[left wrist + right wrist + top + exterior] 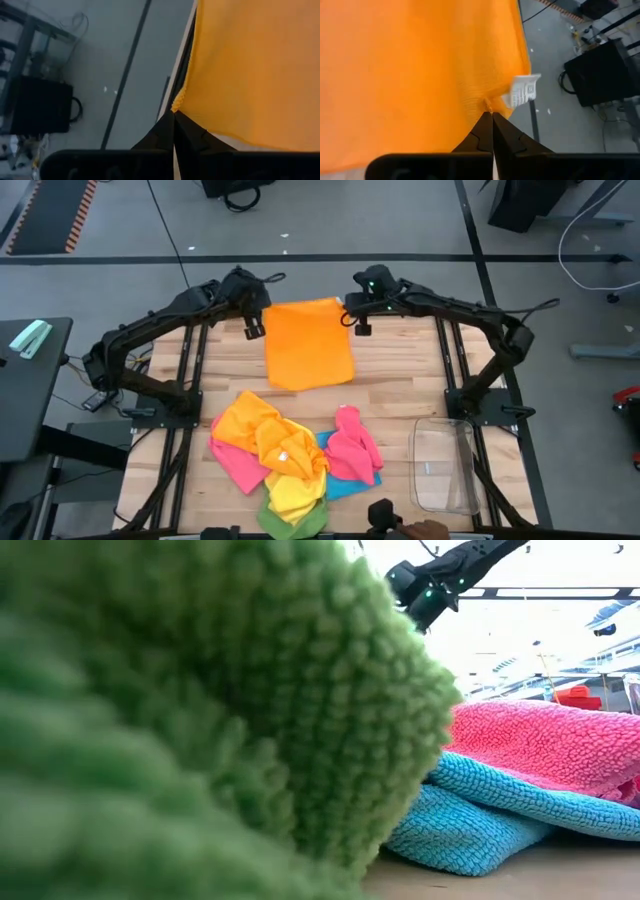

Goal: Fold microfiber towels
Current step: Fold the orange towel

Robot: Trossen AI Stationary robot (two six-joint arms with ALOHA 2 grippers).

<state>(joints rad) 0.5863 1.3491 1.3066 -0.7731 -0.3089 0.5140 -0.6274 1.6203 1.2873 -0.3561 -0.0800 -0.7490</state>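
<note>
At the far end of the table (395, 380), between the two arms, the orange towel (308, 343) hangs spread from its raised far corners, its long axis running from the far edge toward the near side, its free near edge pointing at the heap of unfolded towels (290, 465). That heap sits well apart on the near half, a tangle of orange, yellow, pink, blue and green cloth, with the clear bin (445, 465) just beside it on the right. Each far corner of the spread towel is pinched by one arm: the left pincer (254, 328) is clenched on the far-left corner, and the right pincer (360, 326) is clenched on the far-right corner, where a white label (522, 91) hangs from the hem. Both wrist views show the fingers closed to a point with orange cloth caught at their tips. The whole towel therefore hangs on the near side of both pincers, and neither arm is nearer than the other; they stand level across its width. A fold from here would seem to call for carrying both corners together along the long axis, toward the free near edge, keeping the pincers level so the hem lands square.
</note>
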